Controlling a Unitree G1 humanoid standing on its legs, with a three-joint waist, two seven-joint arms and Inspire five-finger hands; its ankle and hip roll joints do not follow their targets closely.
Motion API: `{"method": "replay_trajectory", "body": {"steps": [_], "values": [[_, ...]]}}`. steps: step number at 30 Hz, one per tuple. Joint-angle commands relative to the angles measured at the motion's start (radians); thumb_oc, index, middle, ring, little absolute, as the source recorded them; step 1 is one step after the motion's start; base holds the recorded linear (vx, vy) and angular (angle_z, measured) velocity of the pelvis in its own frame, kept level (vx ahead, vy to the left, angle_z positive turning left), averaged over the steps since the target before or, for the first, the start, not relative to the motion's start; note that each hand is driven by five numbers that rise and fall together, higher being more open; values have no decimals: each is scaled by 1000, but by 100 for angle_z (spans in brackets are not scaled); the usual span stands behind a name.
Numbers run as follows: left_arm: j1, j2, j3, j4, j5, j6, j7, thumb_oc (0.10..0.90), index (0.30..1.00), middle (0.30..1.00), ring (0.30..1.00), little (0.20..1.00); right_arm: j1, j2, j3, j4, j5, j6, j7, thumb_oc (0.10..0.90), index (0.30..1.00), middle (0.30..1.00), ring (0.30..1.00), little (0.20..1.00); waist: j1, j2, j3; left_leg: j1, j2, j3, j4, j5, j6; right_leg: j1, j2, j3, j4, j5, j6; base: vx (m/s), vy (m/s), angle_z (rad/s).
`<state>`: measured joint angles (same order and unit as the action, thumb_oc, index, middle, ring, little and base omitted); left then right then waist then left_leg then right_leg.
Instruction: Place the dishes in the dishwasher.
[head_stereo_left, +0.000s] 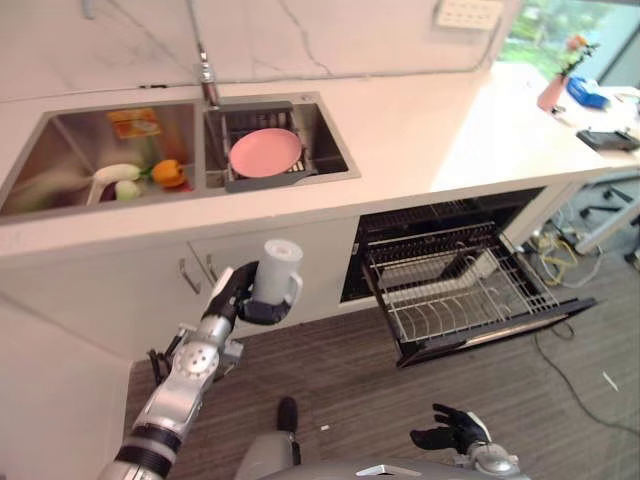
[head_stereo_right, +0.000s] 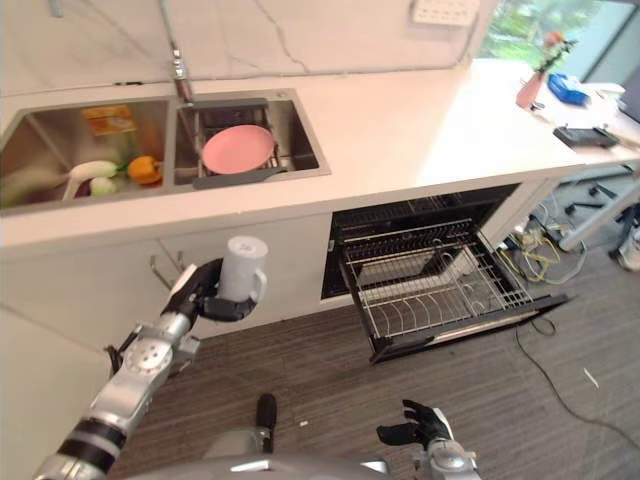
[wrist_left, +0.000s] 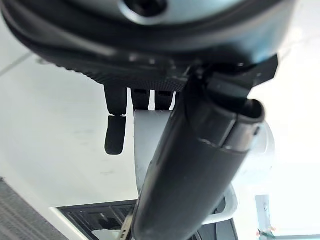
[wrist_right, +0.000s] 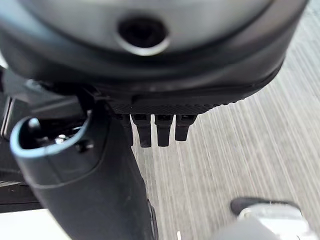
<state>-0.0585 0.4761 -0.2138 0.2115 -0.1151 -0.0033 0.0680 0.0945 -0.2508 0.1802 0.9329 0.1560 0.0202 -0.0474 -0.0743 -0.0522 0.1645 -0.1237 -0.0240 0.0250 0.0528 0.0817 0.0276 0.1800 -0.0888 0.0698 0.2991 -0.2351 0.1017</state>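
Observation:
My left hand (head_stereo_left: 238, 298) is shut on a white mug (head_stereo_left: 277, 268), held upside down in front of the white cabinet doors below the sink; the mug (wrist_left: 150, 145) also shows between the fingers and thumb in the left wrist view. A pink plate (head_stereo_left: 265, 151) lies in the grey drainer basket (head_stereo_left: 262, 181) in the right sink basin. The dishwasher (head_stereo_left: 455, 272) stands open to the right, its wire rack (head_stereo_left: 462, 290) pulled out and empty. My right hand (head_stereo_left: 452, 430) hangs low over the floor, fingers relaxed, holding nothing.
The left basin holds an orange pepper (head_stereo_left: 168, 172), a white radish (head_stereo_left: 112, 176) and an orange packet (head_stereo_left: 133, 122). A faucet (head_stereo_left: 204, 70) rises behind the sinks. A pink vase (head_stereo_left: 552, 92) and dark items sit on the counter's far right. Cables lie on the floor past the dishwasher door.

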Motion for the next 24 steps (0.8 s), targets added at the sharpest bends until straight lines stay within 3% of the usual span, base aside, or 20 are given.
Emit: {"method": "replay_trajectory", "body": {"steps": [1, 2, 3, 4, 5, 6, 7, 8, 9, 11, 13, 20, 21, 22, 23, 24], "values": [[-148, 36, -51, -128, 6, -134, -8, 400, 300, 300, 300, 300, -84, -59, -5, -73, -18, -46, -9, 800, 900, 900, 900, 900, -28, 33, 7, 75, 79, 48, 119, -170, -24, -214, -34, -14, 150, 189, 48, 36, 162, -80], [-150, 36, -51, -127, 5, -135, -8, 400, 300, 300, 300, 300, -84, -59, -6, -74, -18, -46, -9, 800, 900, 900, 900, 900, -25, 35, 5, 71, 82, 51, 116, -166, -25, -220, -32, -12, 149, 193, 47, 89, 347, -102], [-153, 55, -61, -130, 8, -136, -30, 400, 300, 300, 300, 300, -86, -68, -15, -118, -17, -51, -1, 800, 900, 900, 900, 900, -33, 56, 10, 114, 93, 119, 99, -194, -21, -278, -82, -137, 170, 176, 47, 34, 186, -88], [-153, 55, -61, -130, 7, -136, -31, 400, 300, 300, 300, 300, -85, -68, -15, -119, -17, -50, -1, 800, 900, 900, 900, 900, -32, 57, 8, 112, 94, 120, 96, -190, -21, -280, -80, -137, 166, 180, 46, 52, 201, -97], [-147, 58, -59, -137, 5, -136, -41, 400, 300, 300, 300, 300, -85, -70, -22, -127, -20, -52, -2, 800, 900, 900, 900, 900, -31, 62, 2, 121, 97, 137, 88, -194, -22, -285, -104, -191, 134, 174, 47, 62, 25, -124], [-134, 58, -49, -143, -5, -138, -43, 400, 300, 300, 300, 300, -88, -77, -29, -140, -24, -53, -4, 800, 900, 900, 900, 900, -32, 67, -3, 147, 105, 177, 74, -208, -32, -275, -135, -275, 53, 153, 46, 135, -25, -110], [-112, 48, -42, -146, -18, -137, -56, 400, 300, 300, 300, 300, -86, -87, -43, -158, -30, -56, -11, 800, 900, 900, 900, 900, -34, 65, -15, 164, 109, 210, 61, -209, -44, -269, -141, -343, -102, 176, 50, 137, -40, -92], [-110, 48, -42, -146, -18, -137, -57, 400, 300, 300, 300, 300, -84, -88, -42, -159, -30, -56, -11, 800, 900, 900, 900, 900, -33, 68, -13, 170, 113, 211, 60, -213, -46, -261, -136, -343, -108, 176, 50, 155, -108, -81], [-103, 34, -41, -137, -27, -144, -60, 400, 300, 300, 300, 300, -61, -96, -66, -183, -27, -58, -16, 800, 900, 900, 900, 900, -46, 54, -20, 178, 110, 212, 66, -219, -52, -235, -119, -276, -207, 205, 74, 80, -58, -92], [-101, 30, -42, -130, -23, -147, -58, 400, 300, 300, 300, 300, -56, -100, -68, -185, -27, -59, -19, 800, 900, 900, 900, 900, -44, 46, -28, 177, 106, 216, 68, -211, -53, -224, -116, -261, -234, 229, 77, 80, -89, -28], [-94, 23, -25, -120, -32, -148, -58, 400, 300, 300, 300, 300, -45, -109, -64, -203, -42, -58, -12, 800, 900, 900, 900, 900, -34, 31, -55, 189, 117, 236, 61, -211, -69, -160, -98, -264, -331, 252, 87, 117, -185, 16], [-53, 5, 17, -113, -64, -145, -53, 400, 300, 300, 300, 300, -6, -118, -58, -263, -55, -60, 0, 800, 900, 900, 900, 900, -33, 24, -70, 242, 185, 255, 70, -194, -117, -90, -39, -271, -372, 233, 62, 105, -184, -26], [-47, -3, 31, -105, -72, -144, -43, 400, 300, 300, 300, 300, 1, -127, -62, -291, -51, -64, -5, 800, 900, 900, 900, 900, -33, 25, -60, 224, 225, 249, 161, -166, -134, -76, -15, -267, -371, 214, 40, 53, -212, -26], [-47, -3, 31, -105, -72, -144, -43, 400, 300, 300, 300, 300, 1, -127, -63, -292, -51, -64, -5, 800, 900, 900, 900, 900, -34, 27, -59, 220, 229, 247, 169, -170, -135, -75, -12, -268, -371, 214, 39, 34, -261, -13], [-45, -14, 38, -98, -93, -141, -25, 400, 300, 300, 300, 300, -10, -140, -74, -303, -26, -71, -27, 800, 900, 900, 900, 900, -28, 31, -30, 161, 268, 210, 333, -98, -151, -58, 18, -256, -367, 201, 5, -35, -180, -6], [-48, -20, 42, -93, -110, -141, -11, 400, 300, 300, 300, 300, -18, -146, -81, -311, -12, -73, -40, 800, 900, 900, 900, 900, -16, 28, -8, 103, 262, 156, 425, -47, -158, -56, 25, -247, -364, 200, -10, -59, -201, -15]]}}
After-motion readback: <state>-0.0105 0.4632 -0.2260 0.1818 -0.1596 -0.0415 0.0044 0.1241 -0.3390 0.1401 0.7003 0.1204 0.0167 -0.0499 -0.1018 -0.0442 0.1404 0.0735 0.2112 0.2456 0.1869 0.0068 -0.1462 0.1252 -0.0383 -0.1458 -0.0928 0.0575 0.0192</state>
